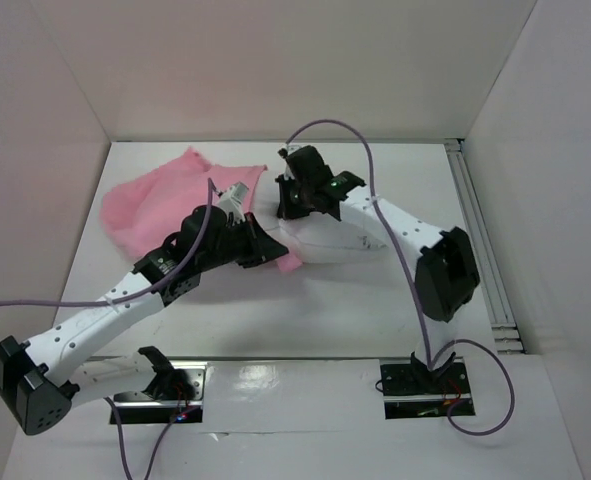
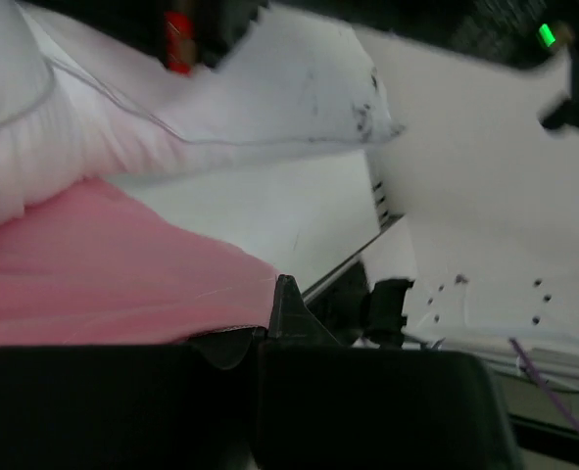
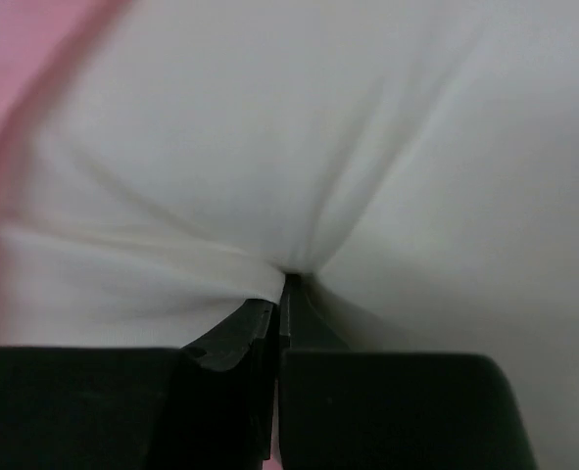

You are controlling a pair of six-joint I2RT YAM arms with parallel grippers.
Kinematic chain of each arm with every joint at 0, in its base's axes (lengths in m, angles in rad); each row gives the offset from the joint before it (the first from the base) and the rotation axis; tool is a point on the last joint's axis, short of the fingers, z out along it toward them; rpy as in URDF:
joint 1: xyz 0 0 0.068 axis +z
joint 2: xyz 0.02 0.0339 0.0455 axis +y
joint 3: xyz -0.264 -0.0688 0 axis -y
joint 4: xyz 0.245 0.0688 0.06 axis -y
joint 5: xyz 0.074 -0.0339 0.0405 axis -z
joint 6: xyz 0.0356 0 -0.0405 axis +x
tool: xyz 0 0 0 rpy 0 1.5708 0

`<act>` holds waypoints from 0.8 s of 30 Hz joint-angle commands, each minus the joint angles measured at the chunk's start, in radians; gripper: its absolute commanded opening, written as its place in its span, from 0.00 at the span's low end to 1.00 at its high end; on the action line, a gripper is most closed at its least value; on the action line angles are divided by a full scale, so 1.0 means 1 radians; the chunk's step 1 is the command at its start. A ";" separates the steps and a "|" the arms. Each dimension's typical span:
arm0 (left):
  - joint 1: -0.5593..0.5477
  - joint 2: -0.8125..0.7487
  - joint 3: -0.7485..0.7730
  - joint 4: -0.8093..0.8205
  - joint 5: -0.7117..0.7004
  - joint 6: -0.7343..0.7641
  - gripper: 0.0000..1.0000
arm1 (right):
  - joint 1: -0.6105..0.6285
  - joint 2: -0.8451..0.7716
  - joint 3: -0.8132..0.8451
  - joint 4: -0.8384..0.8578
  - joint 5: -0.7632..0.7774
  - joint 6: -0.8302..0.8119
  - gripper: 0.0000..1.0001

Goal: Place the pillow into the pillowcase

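White table [image 1: 305,320], top view. Pink pillowcase [image 1: 155,200] spread at upper left. White pillow [image 1: 323,244] at centre, left end meeting the pillowcase. Metal rail [image 1: 485,250] along right edge. Two base plates [image 1: 425,388] at bottom.

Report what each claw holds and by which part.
Left claw: shut on the pillowcase, at its edge. Right claw: shut on the pillow, pinching a fold of its white fabric.

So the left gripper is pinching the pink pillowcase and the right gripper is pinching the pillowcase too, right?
Not quite. The right gripper is pinching the white pillow, not the pillowcase: the right wrist view shows white fabric bunched at its shut jaws. The left gripper is indeed on the pink pillowcase.
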 commanded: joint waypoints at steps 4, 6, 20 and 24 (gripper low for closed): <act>0.009 0.006 0.074 0.024 0.123 0.038 0.00 | -0.125 0.102 0.099 0.236 -0.161 0.140 0.00; 0.076 0.064 0.167 0.037 0.181 0.057 0.00 | -0.161 0.125 0.227 0.187 -0.172 0.140 0.00; 0.045 0.274 0.406 0.000 0.232 0.089 0.00 | -0.097 -0.263 -0.306 0.326 -0.204 0.207 0.00; -0.077 0.190 0.177 0.030 0.194 0.019 0.00 | 0.002 -0.329 -0.522 0.395 -0.215 0.260 0.00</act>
